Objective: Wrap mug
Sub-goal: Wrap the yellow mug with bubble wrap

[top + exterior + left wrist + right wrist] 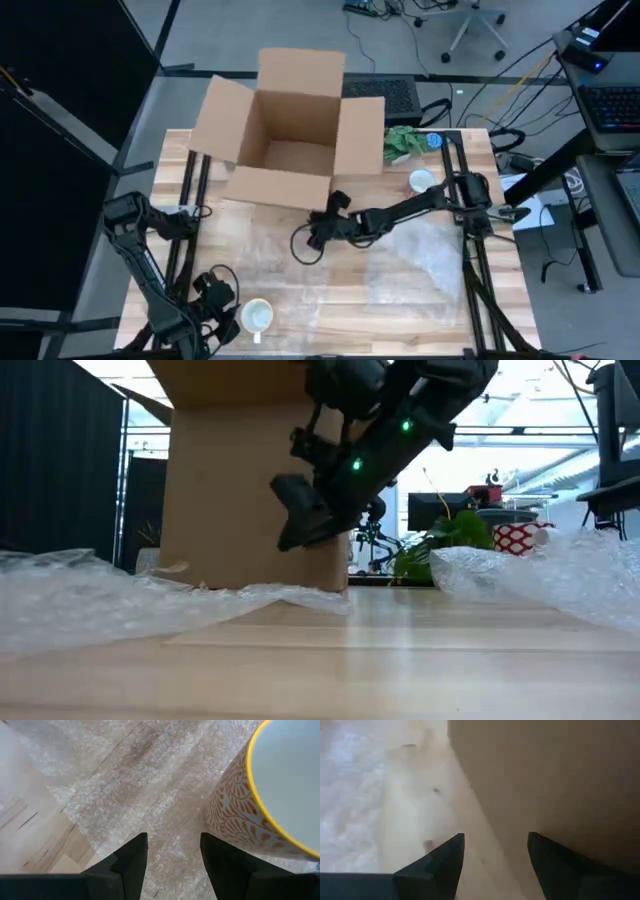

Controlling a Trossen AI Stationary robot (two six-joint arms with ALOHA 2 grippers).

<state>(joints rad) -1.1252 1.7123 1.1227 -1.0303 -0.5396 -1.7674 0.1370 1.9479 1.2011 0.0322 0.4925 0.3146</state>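
Overhead, a pale wooden slatted surface [300,325] carries an open brown cardboard box [290,130] at its far edge, flaps spread. Sheets of clear bubble wrap [420,255] cover much of the planks.

Left arm: its hand [222,312] sits at the near edge, just beside a white-lined mug with an orange leaf pattern and a yellow rim [257,316]. In the left wrist view the two dark fingers [131,862] stand apart with only bubble wrap between them; the mug [270,805] stands upright on the wrap to one side of them, close but seemingly not touching. The hand is released.

Right arm: it reaches across the middle of the surface, its hand [318,228] just in front of the box's near wall. The right wrist view shows the fingers [445,862] spread, nothing held, cardboard [545,780] close ahead. In the low view this hand [300,520] hangs above the surface.

Far right: a second small white cup [422,181] and a green leafy plant [402,143] lie beside the box.
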